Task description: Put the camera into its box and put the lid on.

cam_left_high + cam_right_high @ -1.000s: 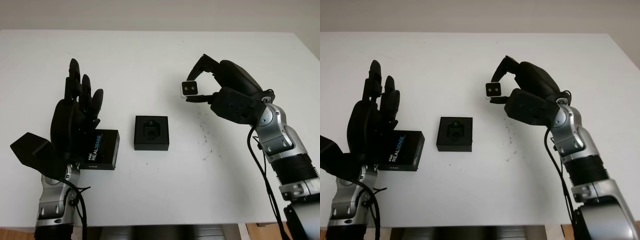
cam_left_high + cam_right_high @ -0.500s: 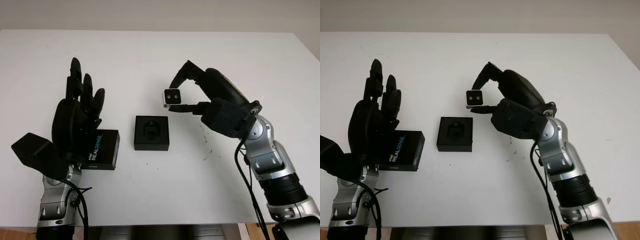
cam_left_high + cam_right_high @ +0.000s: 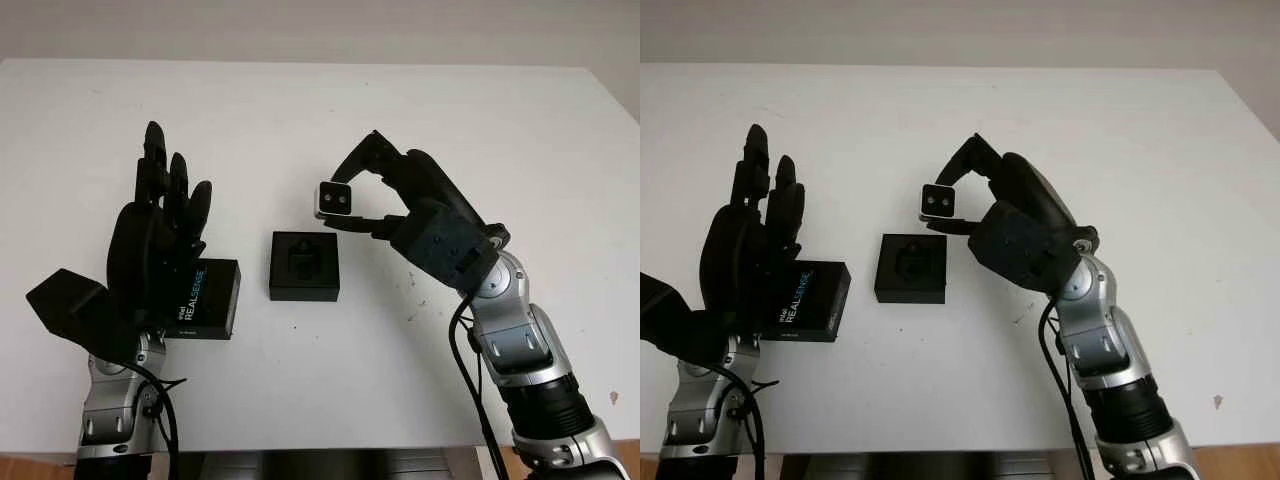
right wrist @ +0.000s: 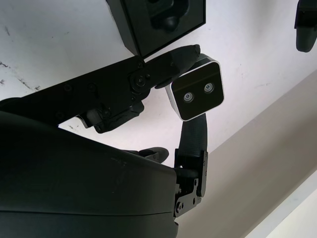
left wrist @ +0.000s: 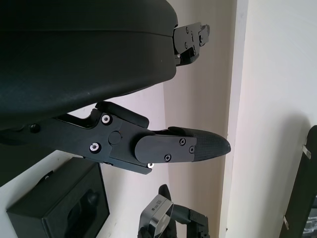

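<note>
Up in the air, the small silver-edged camera with a black two-lens face (image 3: 336,199) is pinched in the right robot hand (image 3: 375,195), one black finger over its top edge and others closing on it from below and beside. Its lens face looks back toward the robot and a little upward, and its longer side runs roughly level, crossways to the fingers; how deep the body goes behind the face is hidden by the robot hand. The right wrist view shows that face (image 4: 197,94) squarely, two round lenses side by side, with a finger pressed on each of two opposite edges.

Just below and slightly to the left of the held camera sits the open square black box (image 3: 304,265) on the white surface (image 3: 300,110). It holds a black moulded insert with a shaped recess in the middle and nothing lying in it. The camera hangs clear of the box, not touching it.

Farther left, the left robot hand (image 3: 155,235) stands upright and open, holding nothing. Just behind its palm lies the flat black lid printed "REALSENSE" (image 3: 205,298), partly covered by that robot hand so its left end cannot be made out. Whether the palm touches the lid is unclear.
</note>
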Motion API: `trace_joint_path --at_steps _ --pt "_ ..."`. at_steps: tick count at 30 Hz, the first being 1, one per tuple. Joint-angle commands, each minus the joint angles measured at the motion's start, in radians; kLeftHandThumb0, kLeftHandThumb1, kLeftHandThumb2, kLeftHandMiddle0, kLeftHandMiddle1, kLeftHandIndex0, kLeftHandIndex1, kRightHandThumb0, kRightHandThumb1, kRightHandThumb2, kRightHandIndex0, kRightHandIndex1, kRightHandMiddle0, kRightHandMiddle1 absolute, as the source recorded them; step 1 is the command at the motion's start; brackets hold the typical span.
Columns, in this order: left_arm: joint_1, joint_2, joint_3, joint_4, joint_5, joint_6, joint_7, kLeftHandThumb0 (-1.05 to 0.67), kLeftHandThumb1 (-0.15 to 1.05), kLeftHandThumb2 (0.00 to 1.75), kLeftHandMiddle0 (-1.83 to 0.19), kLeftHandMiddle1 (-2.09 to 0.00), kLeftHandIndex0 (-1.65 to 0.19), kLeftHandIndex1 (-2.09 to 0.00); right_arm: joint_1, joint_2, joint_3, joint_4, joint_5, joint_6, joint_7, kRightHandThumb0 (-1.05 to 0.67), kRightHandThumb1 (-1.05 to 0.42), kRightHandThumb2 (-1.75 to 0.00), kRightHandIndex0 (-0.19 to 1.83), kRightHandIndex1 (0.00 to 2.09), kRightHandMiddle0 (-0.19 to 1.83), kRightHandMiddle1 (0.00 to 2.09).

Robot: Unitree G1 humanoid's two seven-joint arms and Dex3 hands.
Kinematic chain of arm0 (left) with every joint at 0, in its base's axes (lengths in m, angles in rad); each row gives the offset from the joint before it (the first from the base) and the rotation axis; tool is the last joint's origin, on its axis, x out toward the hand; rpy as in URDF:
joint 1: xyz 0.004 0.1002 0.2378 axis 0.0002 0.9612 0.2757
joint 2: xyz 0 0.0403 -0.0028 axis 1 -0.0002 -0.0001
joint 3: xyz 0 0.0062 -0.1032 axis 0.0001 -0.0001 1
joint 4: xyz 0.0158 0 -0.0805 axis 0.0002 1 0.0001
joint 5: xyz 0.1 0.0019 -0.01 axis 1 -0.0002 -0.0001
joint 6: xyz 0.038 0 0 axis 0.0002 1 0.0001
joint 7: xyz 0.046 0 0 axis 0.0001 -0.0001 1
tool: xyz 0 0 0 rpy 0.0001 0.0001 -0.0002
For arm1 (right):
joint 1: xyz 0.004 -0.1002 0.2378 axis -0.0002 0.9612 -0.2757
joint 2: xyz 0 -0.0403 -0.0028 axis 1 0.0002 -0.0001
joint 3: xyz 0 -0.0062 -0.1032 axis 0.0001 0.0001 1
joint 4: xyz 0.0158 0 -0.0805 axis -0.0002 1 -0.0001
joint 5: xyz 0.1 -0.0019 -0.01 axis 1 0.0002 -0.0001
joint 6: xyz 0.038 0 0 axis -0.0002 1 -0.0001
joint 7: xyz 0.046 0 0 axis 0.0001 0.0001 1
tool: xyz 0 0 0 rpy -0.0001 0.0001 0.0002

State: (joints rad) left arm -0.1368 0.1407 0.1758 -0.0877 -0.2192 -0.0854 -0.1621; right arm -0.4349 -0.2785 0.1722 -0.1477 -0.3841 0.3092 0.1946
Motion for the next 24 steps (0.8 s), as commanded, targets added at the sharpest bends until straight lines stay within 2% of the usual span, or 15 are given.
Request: trace_joint_path --at_steps 1,14,24 --pt "0.005 -0.008 -0.006 -0.018 -0.002 -0.004 0.002 -0.62 1.05 0.40 0.17 -0.05 0.19 -0.01 0.008 0.010 -0.001 -0.040 -0.007 0.018 -0.005 -0.38 -1.02 -0.05 0.34 0.08 0.20 1.91" --pt "0.003 -0.018 -0.012 -0.016 0.001 -0.006 0.003 -0.62 1.05 0.41 0.19 -0.05 0.19 0.00 0.035 0.026 0.019 -0.105 -0.009 0.097 0.012 -0.39 -1.03 -0.06 0.36 0.08 0.18 1.95" --pt "0.011 -0.018 -0.013 -0.029 0.007 0.000 0.013 -0.63 1.05 0.39 0.17 -0.06 0.19 -0.01 0.044 0.022 0.044 -0.085 -0.011 0.064 0.009 -0.39 -1.03 -0.05 0.37 0.08 0.21 1.97"
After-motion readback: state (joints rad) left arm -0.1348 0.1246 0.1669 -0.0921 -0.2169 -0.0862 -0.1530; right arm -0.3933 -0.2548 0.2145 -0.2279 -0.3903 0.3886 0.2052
